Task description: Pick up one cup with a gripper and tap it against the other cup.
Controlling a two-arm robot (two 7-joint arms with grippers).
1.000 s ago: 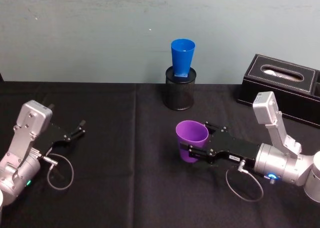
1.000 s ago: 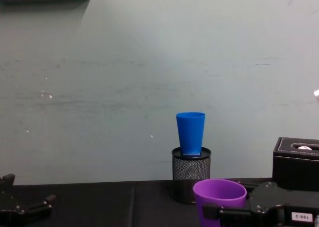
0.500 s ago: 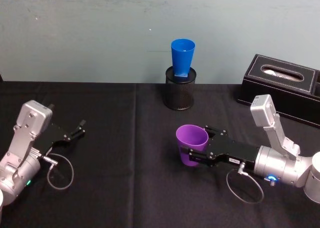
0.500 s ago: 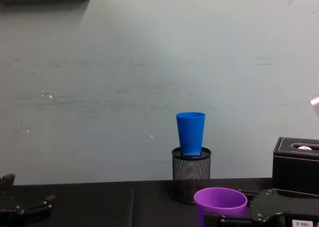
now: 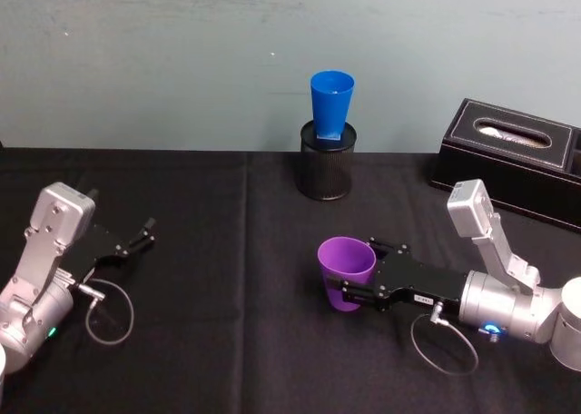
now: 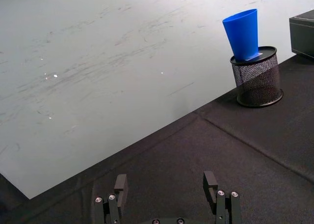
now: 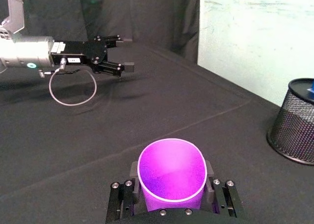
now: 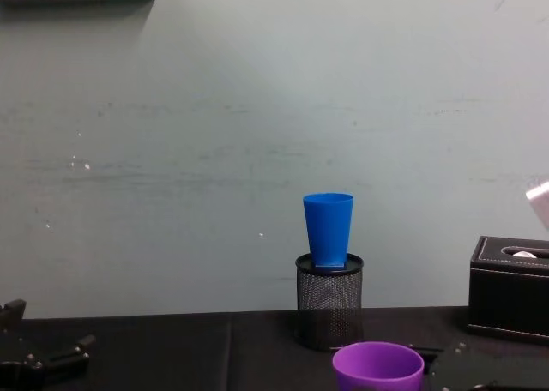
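The right gripper (image 5: pixel 349 290) has its two fingers closed on the lower wall of the purple cup (image 5: pixel 345 271), one on each side, and holds it upright over the black table (image 5: pixel 227 323), in front of and well apart from the blue cup (image 5: pixel 331 105). The blue cup stands on top of a black mesh pen holder (image 5: pixel 327 171) near the wall, with a black tissue box (image 5: pixel 508 160) off to its right.

To do this step well, the cup needs to go straight down and be set upright on the table before the fingers open. Any tap should be light and side-on, since the blue cup is only perched on the holder and a firm knock could tip it off. The grip low on the tapered wall leaves the wide rim free.

The left gripper (image 5: pixel 136 237) rests at the left of the table, fingers apart and holding nothing.

Against the frames from a second ago, the purple cup is lower — in the chest view it has sunk towards the bottom edge. The blue cup, holder and left gripper have not moved.
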